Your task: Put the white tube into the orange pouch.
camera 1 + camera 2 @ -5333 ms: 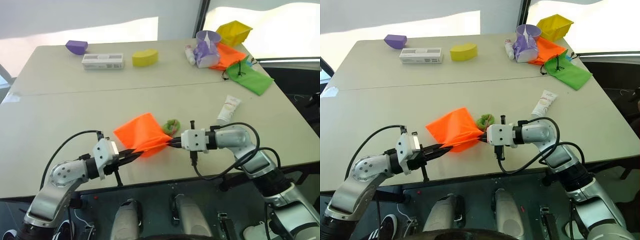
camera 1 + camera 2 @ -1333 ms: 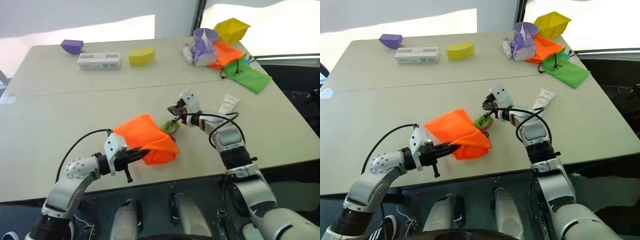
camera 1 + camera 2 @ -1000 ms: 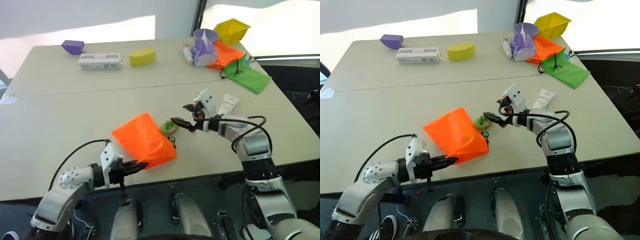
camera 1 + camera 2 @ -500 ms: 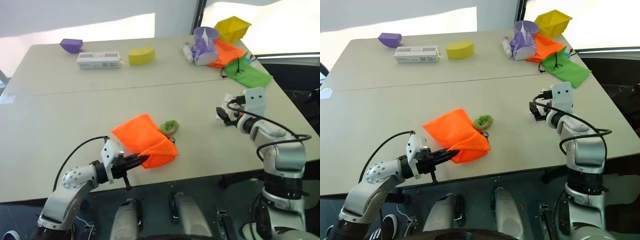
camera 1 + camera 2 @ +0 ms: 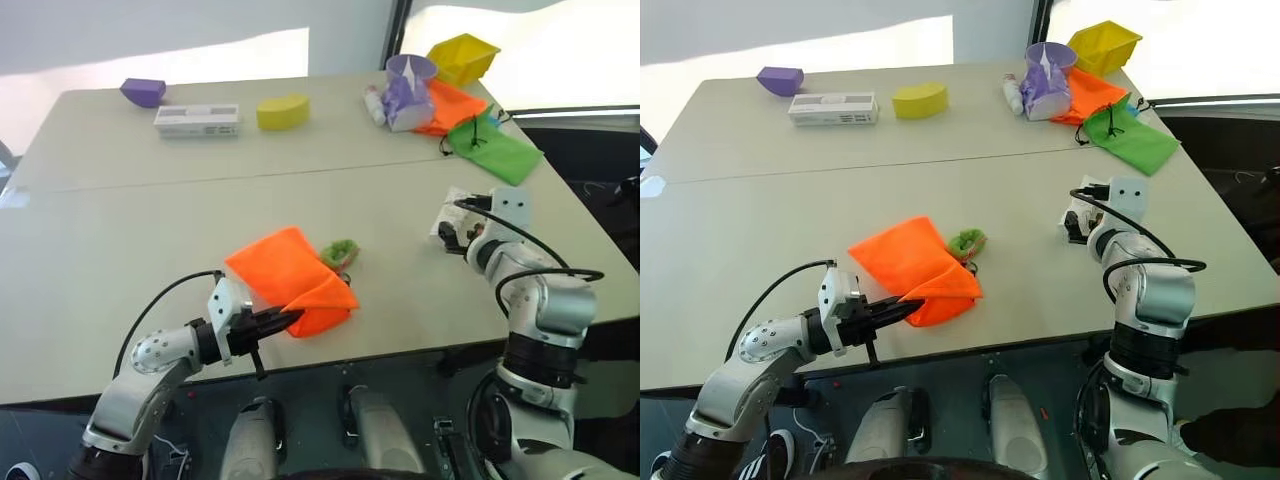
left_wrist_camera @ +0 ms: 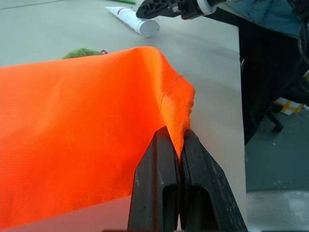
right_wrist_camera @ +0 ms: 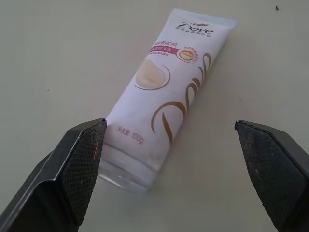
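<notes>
Black-fingered, the right claw (image 7: 171, 164) stood wide over the white tube (image 7: 165, 102) lying ungrasped on the table (image 5: 150, 220) beside it, while the left claw (image 6: 173, 193) pinched the orange pouch (image 5: 292, 277), well apart, so grasping and insertion remained.

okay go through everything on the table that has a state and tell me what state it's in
Left gripper: shut on the orange pouch's edge.
Orange pouch: one edge lifted, the rest on the table.
Right gripper: open, above the white tube.
White tube: flat on the table, cap on, not held.
Green pouch: lying flat.
</notes>
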